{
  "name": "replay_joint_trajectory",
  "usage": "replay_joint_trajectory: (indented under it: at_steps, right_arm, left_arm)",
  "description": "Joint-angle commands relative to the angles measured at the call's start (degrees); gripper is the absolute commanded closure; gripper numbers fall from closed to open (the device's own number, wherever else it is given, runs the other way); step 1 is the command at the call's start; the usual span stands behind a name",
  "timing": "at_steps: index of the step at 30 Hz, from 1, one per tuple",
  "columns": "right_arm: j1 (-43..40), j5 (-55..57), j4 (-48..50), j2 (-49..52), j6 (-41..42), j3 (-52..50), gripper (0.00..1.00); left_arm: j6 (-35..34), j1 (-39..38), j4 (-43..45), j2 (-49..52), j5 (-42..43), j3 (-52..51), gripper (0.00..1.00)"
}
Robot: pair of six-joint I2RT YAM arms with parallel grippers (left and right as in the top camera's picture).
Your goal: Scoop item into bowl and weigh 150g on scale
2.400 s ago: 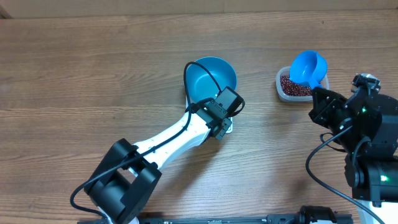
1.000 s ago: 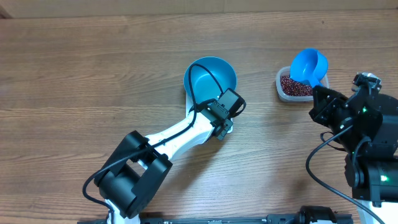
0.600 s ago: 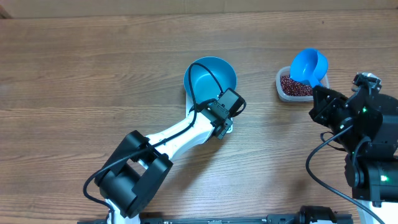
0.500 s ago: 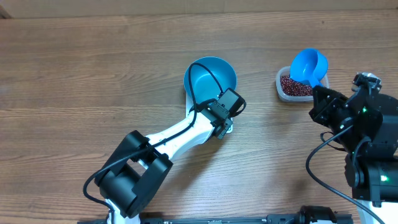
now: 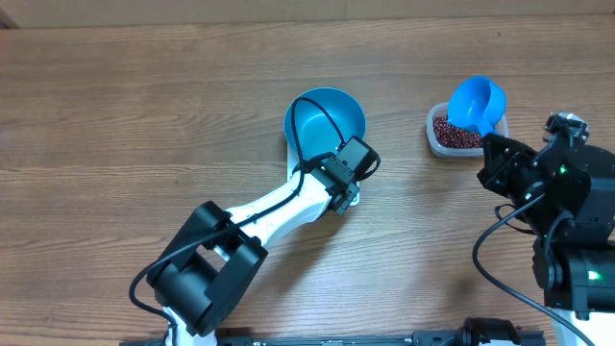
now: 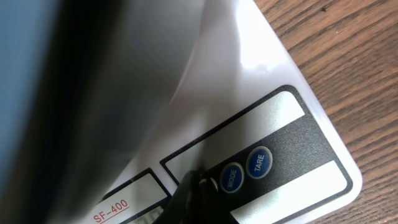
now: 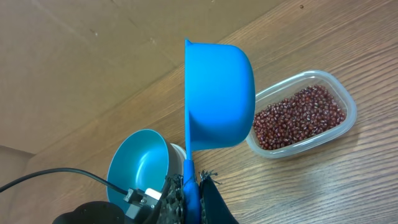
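The deep blue bowl (image 5: 327,120) stands on the white scale (image 6: 249,81), empty inside. My left gripper (image 5: 344,187) is shut, and its tip (image 6: 196,186) presses on the scale's front panel just left of the MODE button (image 6: 231,177). My right gripper (image 7: 189,186) is shut on the handle of a small blue scoop (image 7: 217,93). The scoop hangs above a clear tub (image 5: 454,133) that holds the red-brown beans (image 7: 298,117). From overhead the scoop (image 5: 476,104) looks empty.
The TARE button (image 6: 259,163) lies right of MODE. The scale's corner ends close to bare wooden table (image 6: 348,74). The left arm's cable (image 5: 307,125) arcs over the bowl. The right arm's black body (image 5: 557,202) fills the table's right edge.
The left arm's rear links shifted slightly rightward over two seconds ago. Over the last second both grippers, the scoop and the bowl hold still.
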Motion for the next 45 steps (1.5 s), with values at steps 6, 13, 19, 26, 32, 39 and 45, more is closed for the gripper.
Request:
replay_joint_trajectory:
  at_steps: [6, 13, 19, 26, 32, 39, 45]
  right_arm:
    - [-0.3, -0.1, 0.3, -0.4, -0.4, 1.9, 0.96]
    - [-0.3, -0.1, 0.2, -0.4, -0.4, 1.9, 0.96]
    - [-0.3, -0.1, 0.2, -0.4, -0.5, 1.9, 0.96]
    - [-0.3, -0.1, -0.1, -0.4, -0.5, 1.9, 0.96]
    - [-0.3, -0.1, -1.6, -0.4, -0.5, 1.9, 0.96]
    - [-0.3, -0.1, -2.5, -0.4, -0.4, 1.9, 0.96]
    - [-0.3, -1.0, -5.0, -0.4, -0.4, 1.9, 0.96]
  left_arm:
    - [0.8, 0.1, -1.2, 2.3, 1.4, 0.3, 0.96]
    - [0.2, 0.1, -5.5, -6.8, 2.0, 6.9, 0.96]
    - [1.3, 0.2, -9.4, -18.8, 3.5, 9.6, 0.96]
    - [-5.2, 4.6, -24.2, -26.1, 8.6, 9.6, 0.96]
    - [-6.5, 7.8, -31.0, -32.2, 12.9, 9.6, 0.96]
    - [-7.0, 8.8, -33.5, -35.1, 12.1, 9.6, 0.96]
    - [-7.1, 8.8, -33.5, -35.1, 12.1, 9.6, 0.00]
